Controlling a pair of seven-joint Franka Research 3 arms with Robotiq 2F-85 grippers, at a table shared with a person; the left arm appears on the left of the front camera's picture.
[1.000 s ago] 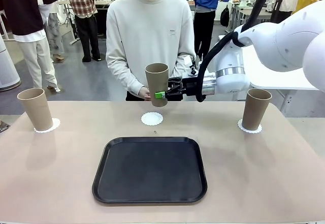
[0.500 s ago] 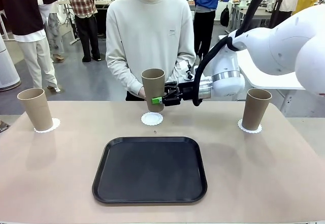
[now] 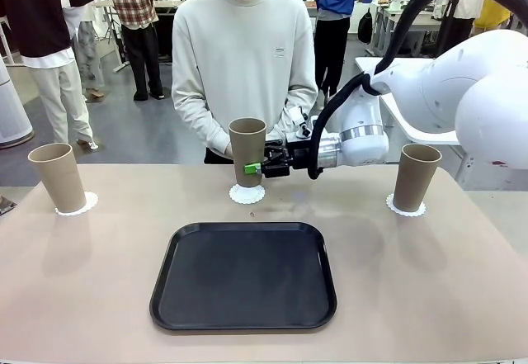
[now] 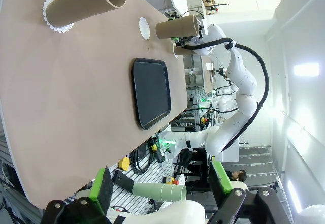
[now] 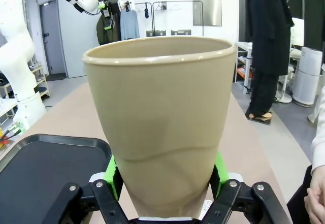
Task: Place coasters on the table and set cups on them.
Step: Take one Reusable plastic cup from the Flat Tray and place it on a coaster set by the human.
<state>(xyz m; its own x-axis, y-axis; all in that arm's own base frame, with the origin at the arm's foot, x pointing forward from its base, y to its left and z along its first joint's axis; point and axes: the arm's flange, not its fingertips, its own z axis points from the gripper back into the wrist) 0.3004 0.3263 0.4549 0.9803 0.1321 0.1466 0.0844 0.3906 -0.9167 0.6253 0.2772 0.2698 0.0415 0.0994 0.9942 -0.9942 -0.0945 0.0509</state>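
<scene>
My right gripper (image 3: 254, 167) is shut on a tan cup (image 3: 248, 151), upright and low over the middle coaster (image 3: 247, 194); the left wrist view shows a small gap between that cup (image 4: 176, 28) and the coaster (image 4: 144, 28). In the right wrist view the cup (image 5: 160, 122) sits between my green pads (image 5: 112, 176). Another cup (image 3: 58, 177) stands on the left coaster (image 3: 77, 205), and a third cup (image 3: 415, 177) on the right coaster (image 3: 407, 208). My left gripper (image 4: 160, 183) is open, off the table's near left, with nothing between its fingers.
A black tray (image 3: 243, 275) lies bare in the middle of the beige table (image 3: 429, 298), on my side of the middle coaster. A person (image 3: 243, 59) stands at the far edge, hands close behind the held cup.
My right gripper has come down and slightly left with the cup, from well above the middle coaster to just over it. The other two cups have not moved.
</scene>
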